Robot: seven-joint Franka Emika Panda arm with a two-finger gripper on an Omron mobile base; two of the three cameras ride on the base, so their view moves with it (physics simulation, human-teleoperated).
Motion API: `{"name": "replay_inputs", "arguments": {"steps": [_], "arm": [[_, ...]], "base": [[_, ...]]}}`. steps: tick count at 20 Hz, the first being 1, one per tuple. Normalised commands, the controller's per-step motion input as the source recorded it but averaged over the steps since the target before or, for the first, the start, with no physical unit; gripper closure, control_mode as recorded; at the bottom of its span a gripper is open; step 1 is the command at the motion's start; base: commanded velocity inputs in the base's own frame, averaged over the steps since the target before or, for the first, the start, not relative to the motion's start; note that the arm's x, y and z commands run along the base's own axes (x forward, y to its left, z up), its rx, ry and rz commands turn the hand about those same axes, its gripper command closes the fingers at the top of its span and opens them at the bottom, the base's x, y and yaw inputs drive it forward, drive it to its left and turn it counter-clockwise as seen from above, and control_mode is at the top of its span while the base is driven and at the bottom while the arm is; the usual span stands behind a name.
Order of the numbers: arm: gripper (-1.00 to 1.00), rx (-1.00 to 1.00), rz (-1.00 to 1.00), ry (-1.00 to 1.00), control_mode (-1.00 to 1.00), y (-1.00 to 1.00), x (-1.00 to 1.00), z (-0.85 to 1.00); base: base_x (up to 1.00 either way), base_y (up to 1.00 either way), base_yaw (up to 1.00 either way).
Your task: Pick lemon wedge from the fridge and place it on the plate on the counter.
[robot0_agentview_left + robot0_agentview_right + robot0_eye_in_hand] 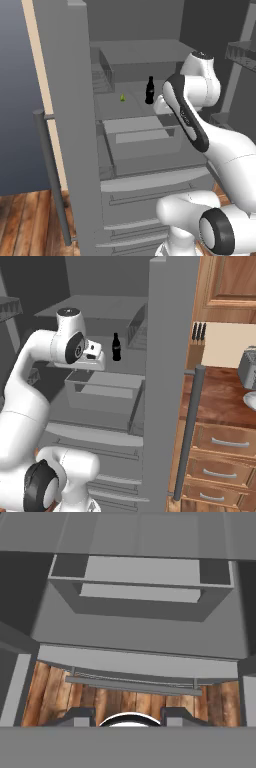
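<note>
The fridge (pixel 67 125) stands open. On a middle shelf lies the tiny yellow-green lemon wedge (pixel 122 98), with a small black bottle (pixel 149 90) to its right. My white hand (pixel 162 104) hovers at the shelf's front right, close to the bottle (pixel 116 347) and well right of the wedge. In the hand view my gripper (pixel 129 717) points down at the pull-out drawers and the wooden floor; its fingertips (pixel 80 716) stand apart with nothing between them. The plate (pixel 250 401) peeks in at the right edge on the counter (pixel 220 398).
A pulled-out drawer (pixel 142 135) juts out below the shelf. The long bar handle (pixel 191 426) rises between fridge and counter. A knife block (pixel 196 348) and a toaster (pixel 248 368) stand on the counter. A wire rack (pixel 102 80) sits at the shelf's left.
</note>
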Motion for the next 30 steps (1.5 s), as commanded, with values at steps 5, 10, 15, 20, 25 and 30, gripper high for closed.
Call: {"name": "replay_inputs", "arguments": {"steps": [5,10,15,20,25,30], "arm": [[-1.0,0.0,0.0,0.0,-1.0,-0.06,0.0,0.0],[-1.0,-0.02,0.0,-0.14,-1.0,0.0,-0.04,0.47],[-1.0,-0.09,0.0,-0.26,-1.0,0.0,-0.08,0.86],[-1.0,-0.07,0.0,-0.24,-1.0,0.0,-0.06,0.46],[-1.0,0.0,0.0,-0.2,-1.0,0.01,-0.01,-0.07],[-1.0,0.0,0.0,-0.15,-1.0,0.27,0.01,-0.31]], "base": [[0.0,0.0,0.0],[0.0,0.0,0.0],[0.0,0.0,0.0],[0.0,0.0,0.0],[0.0,0.0,0.0],[0.0,0.0,0.0]]}}
